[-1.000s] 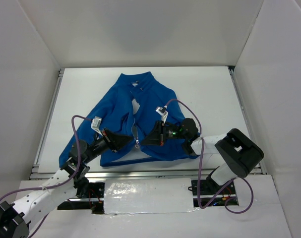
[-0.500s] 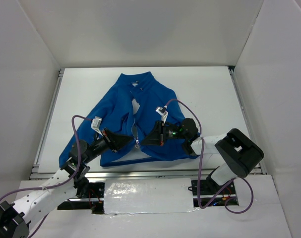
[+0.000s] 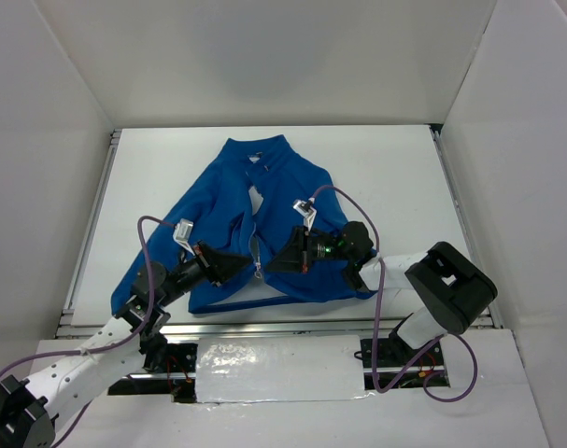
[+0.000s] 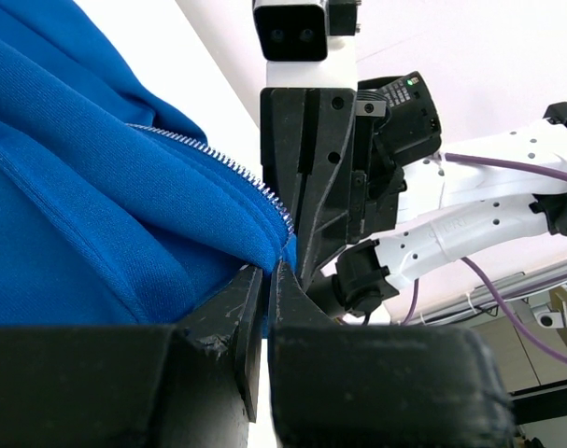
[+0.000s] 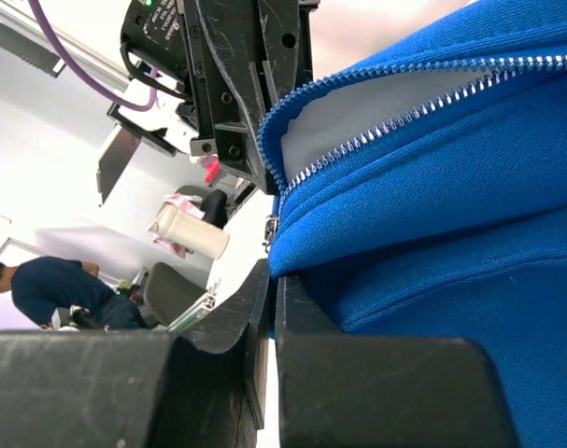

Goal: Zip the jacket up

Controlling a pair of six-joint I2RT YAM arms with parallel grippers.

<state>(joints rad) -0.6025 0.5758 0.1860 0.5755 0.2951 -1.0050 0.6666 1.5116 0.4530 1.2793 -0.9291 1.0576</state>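
Note:
The bright blue jacket [image 3: 264, 201] lies on the white table, collar at the far side, its front open along the light zipper [image 3: 256, 245]. My left gripper [image 3: 247, 265] is shut on the jacket's fabric at the lower left zipper edge; in the left wrist view [image 4: 267, 273] blue cloth sits pinched between the jaws, zipper teeth [image 4: 218, 159] above. My right gripper [image 3: 268, 265] is shut on the jacket at the lower right zipper edge; in the right wrist view [image 5: 273, 278] cloth is between the jaws, the metal pull [image 5: 271, 233] just above.
White walls enclose the table [image 3: 395, 187] on three sides. A metal rail [image 3: 92, 219] runs along the left edge. Purple cables loop over both arms. The two grippers face each other almost touching near the jacket's hem.
My left arm has stayed in place; the jacket and right arm look unchanged.

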